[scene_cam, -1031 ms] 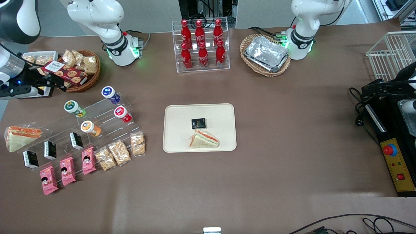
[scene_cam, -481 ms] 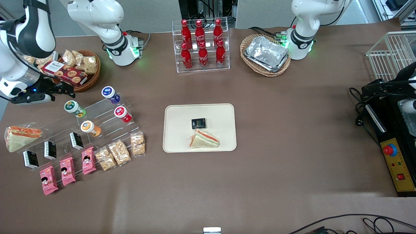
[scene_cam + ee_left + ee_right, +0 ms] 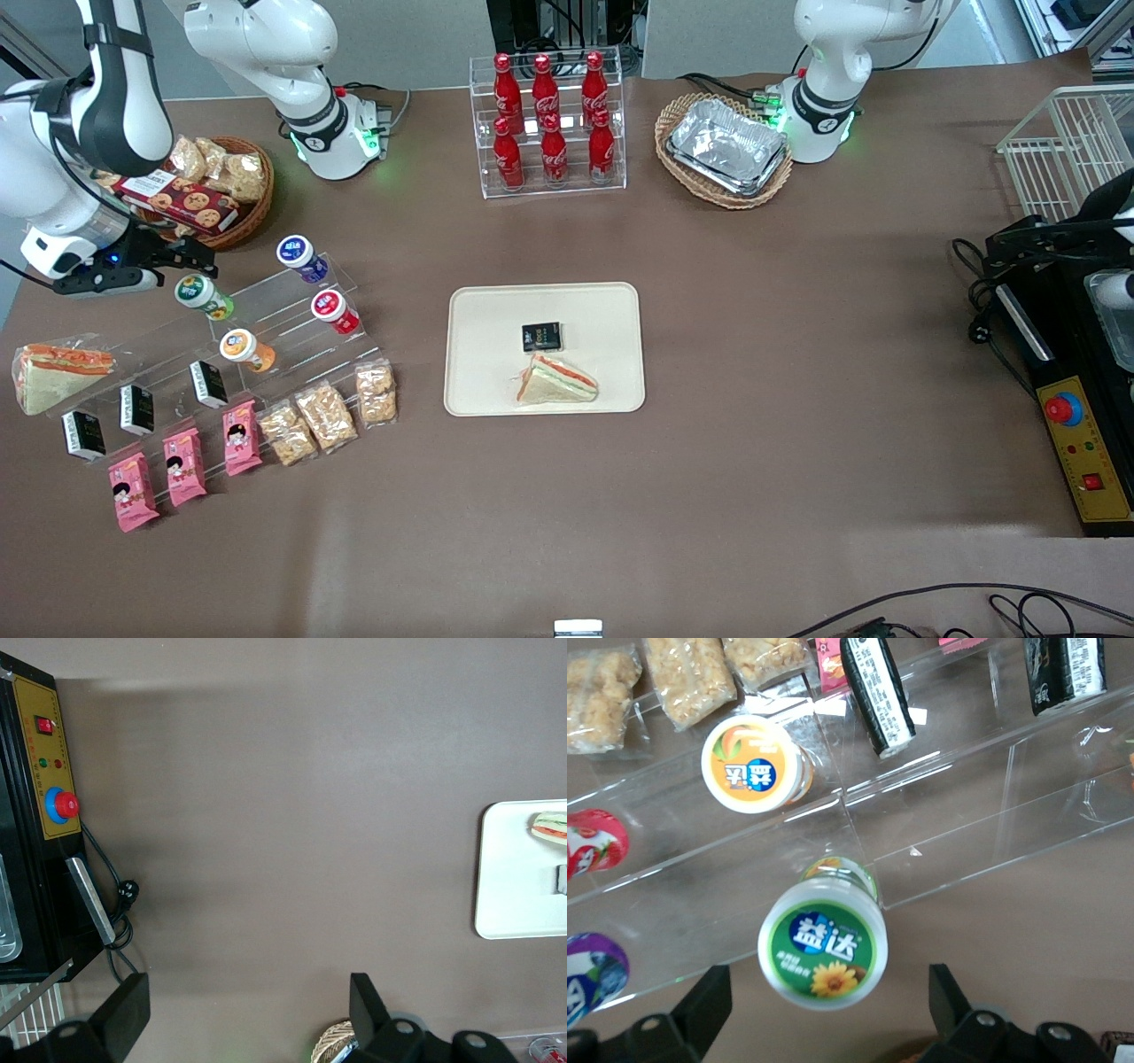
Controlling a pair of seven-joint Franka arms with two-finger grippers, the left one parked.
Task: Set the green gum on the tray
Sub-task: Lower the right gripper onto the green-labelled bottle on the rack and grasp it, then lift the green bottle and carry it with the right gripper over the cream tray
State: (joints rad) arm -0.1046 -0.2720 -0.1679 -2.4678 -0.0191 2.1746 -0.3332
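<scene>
Gripper (image 3: 197,262): it is held just above the gum and a little farther from the front camera; the fingers (image 3: 700,1005) are spread wide on both sides of the lid, with nothing held. This is judged to be an approach for a grasp from above.

Gum (image 3: 203,296): it stands on the clear stepped rack (image 3: 283,328), at the working arm's end of the table, well apart from the tray. The lid (image 3: 823,944) is tilted up toward the wrist camera, so the round cap is offered to the fingers.

Orange bottle (image 3: 246,348): it is placed one step lower on the rack, nearer to the front camera than the gum. The gap between the two seems enough for one finger, but this is only a judgement.

Red bottle (image 3: 334,311): it is placed beside the orange one, toward the tray, clear of the approach.

Tray (image 3: 478,306): it is kept in the middle of the table; a black box (image 3: 541,336) and a sandwich (image 3: 556,381) lie on it already. Bare room is left near its rim for the gum.

Hidden: the gum's body is almost fully covered by its own lid in the wrist view. The fingers' lower parts are cut off at the picture's edge there. In the front view the fingers are dark and hard to separate from the arm's shadow.
</scene>
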